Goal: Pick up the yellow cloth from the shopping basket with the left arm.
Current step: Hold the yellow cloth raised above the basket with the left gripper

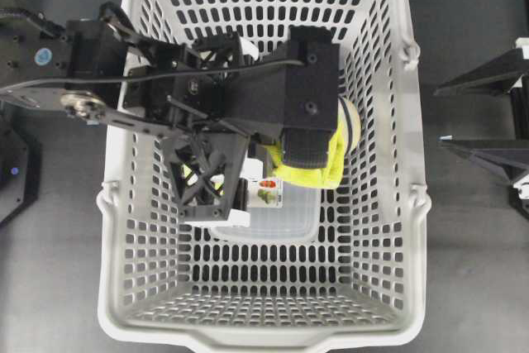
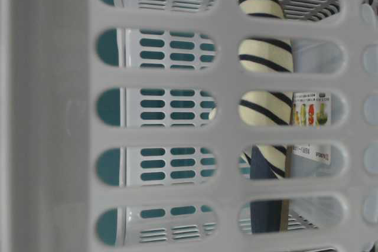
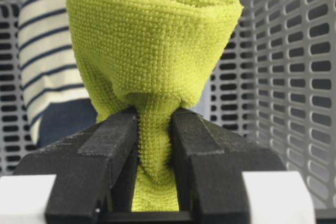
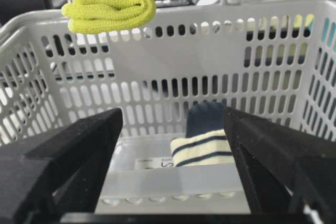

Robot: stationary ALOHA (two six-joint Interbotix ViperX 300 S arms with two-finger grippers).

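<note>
- The yellow cloth [image 3: 152, 56] is pinched between the fingers of your left tool [image 3: 155, 166]; a narrow gathered neck of it sits in the jaws and the rest bunches ahead of the fingertips.
- From the right wrist view the cloth hangs at about rim height of the shopping basket [image 4: 173, 19], clear of everything below, so I judge the lift nearly done.
- Risk: your grip holds only that thin neck. A jerk could let the fuzzy fabric slide out and drop back under the tool.
- Risk: the loose folds hang below the tool. If you carry it sideways too low, they could catch on the basket's thick rim or slotted wall [image 1: 388, 121].
- Below the tool, the basket holds a cream-and-navy striped slipper [image 4: 202, 148] and a small clear plastic box [image 1: 273, 225] with a printed label; the slipper appears to lean against or into the box, I cannot tell which.
- Your right tool [image 4: 173, 171] stands spread wide outside the basket, empty, facing its wall.
- The basket sits on the dark counter [image 1: 471, 270].
</note>
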